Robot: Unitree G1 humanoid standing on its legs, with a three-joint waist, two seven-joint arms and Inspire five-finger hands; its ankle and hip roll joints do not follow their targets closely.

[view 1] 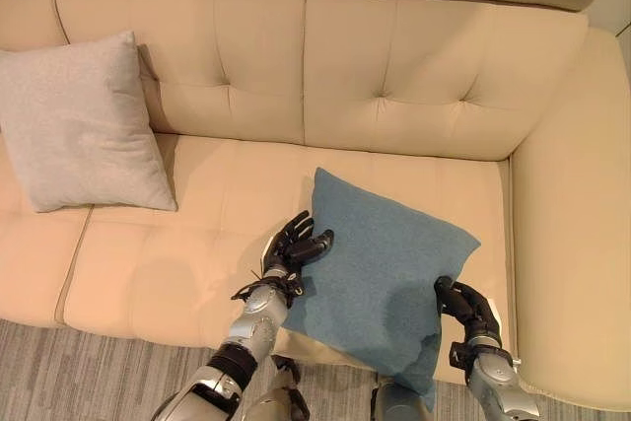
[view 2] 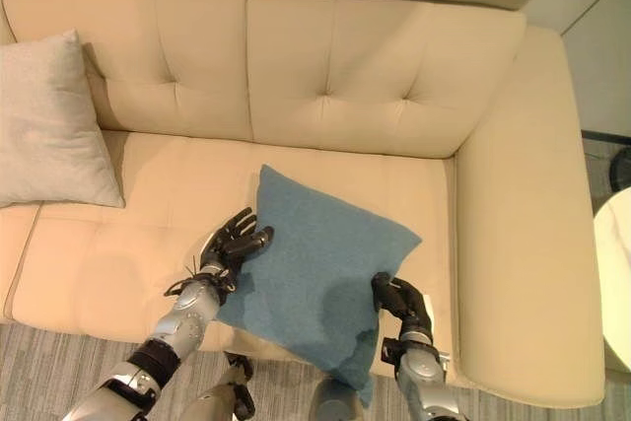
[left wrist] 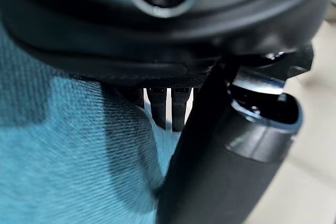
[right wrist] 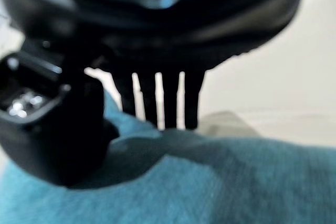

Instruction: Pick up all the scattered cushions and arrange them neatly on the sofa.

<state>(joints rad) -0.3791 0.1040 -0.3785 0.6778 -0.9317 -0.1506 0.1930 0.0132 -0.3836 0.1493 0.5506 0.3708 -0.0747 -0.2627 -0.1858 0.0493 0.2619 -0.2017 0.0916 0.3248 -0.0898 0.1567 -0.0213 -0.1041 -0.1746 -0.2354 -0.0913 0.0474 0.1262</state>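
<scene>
While blue cushion point(view 1: 380, 268) lies flat on sofa seat point(view 1: 168, 263), diagonal, corner overhanging front edge: left hand point(view 1: 294, 245) is open at its left edge, right hand point(view 1: 465, 308) curls on right edge. Cushion spans between both hands, equally near. Grey cushion point(view 1: 79, 125) leans against backrest, well apart.

Looking steeply down from head height onto the sofa point(view 1: 394, 76) in both eye views, a little apart, sharing the blue cushion point(view 1: 380, 263); pressed very close along each hand in the wrist views, onto that same cushion.
</scene>
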